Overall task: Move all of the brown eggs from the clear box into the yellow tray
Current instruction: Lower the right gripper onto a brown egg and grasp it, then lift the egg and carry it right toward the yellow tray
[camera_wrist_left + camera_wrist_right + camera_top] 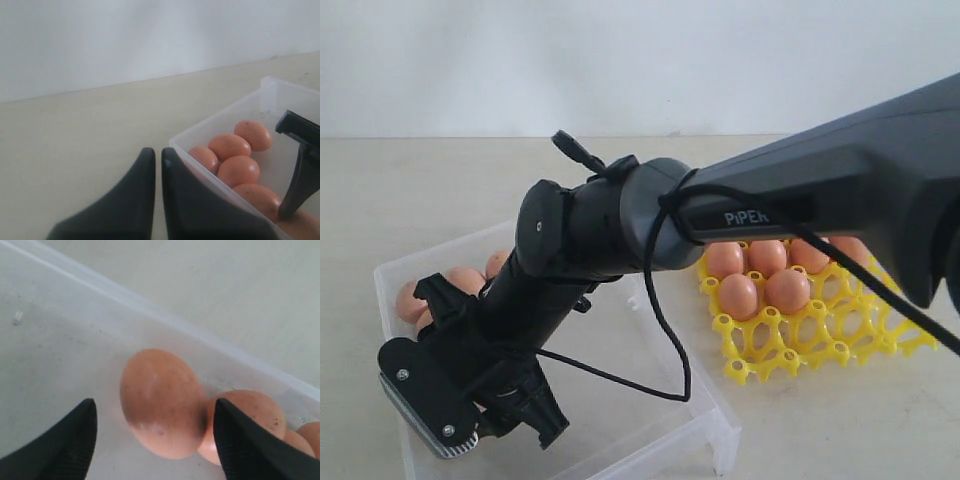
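Note:
The clear box [650,445] sits at the lower left, with brown eggs [465,280] bunched in its far left corner. My right arm reaches across into it. The right gripper [154,405] is open, its fingers on either side of one brown egg [162,402] lying on the box floor; a second egg [250,412] touches that one behind one finger [240,445]. The yellow tray [820,335] at the right holds several eggs [763,275] in its far cups. My left gripper [157,156] is shut and empty, held well above the table, away from the box.
The right arm's dark body [800,190] and its black cable [665,330] cross over the box and hide part of the tray. A right finger [300,170] shows in the left wrist view. A beige tabletop [410,190] and a white wall [620,60] lie behind.

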Robot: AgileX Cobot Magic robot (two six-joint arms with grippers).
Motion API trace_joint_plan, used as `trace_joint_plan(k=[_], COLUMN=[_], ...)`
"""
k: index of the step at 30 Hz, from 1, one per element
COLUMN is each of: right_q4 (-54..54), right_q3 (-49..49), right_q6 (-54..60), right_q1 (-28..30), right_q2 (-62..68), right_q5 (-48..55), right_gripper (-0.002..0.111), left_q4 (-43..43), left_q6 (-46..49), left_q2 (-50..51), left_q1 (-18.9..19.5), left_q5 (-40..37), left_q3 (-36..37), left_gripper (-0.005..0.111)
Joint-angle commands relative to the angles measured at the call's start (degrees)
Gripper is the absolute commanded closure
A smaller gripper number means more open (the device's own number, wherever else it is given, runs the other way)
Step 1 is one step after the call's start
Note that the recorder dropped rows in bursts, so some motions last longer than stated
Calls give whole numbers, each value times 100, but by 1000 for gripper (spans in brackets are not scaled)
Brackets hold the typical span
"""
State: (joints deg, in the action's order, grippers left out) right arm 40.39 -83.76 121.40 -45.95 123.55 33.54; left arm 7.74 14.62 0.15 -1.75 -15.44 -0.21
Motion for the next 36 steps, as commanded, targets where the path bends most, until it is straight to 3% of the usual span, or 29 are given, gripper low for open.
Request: trace_joint_plan(k=[1, 26, 28, 30, 34, 36], right_q4=[46, 233, 233, 233, 196, 196], right_q3=[-32, -32, -32, -32, -32, -32], right_q6=[65, 49, -65, -284, -787, -1064], right_q1=[1, -202, -202, -202, -202, -202], right_q2=[50, 258, 258, 258, 258, 258], right_q5=[-128, -326, -326, -326, -326, -326], right_gripper=[49, 50, 57, 71, 108, 108], left_q4=[40, 40, 40, 40, 40, 40], left_q6=[-3, -3, -3, -3, -3, -3], left_q2=[-15, -15, -15, -15, -15, -15], left_q1=[-17, -17, -17, -17, -17, -17], left_q5=[44, 44, 44, 44, 44, 44], left_q3=[21, 21, 21, 21, 21, 21], left_gripper=[103, 103, 103, 103, 103, 103])
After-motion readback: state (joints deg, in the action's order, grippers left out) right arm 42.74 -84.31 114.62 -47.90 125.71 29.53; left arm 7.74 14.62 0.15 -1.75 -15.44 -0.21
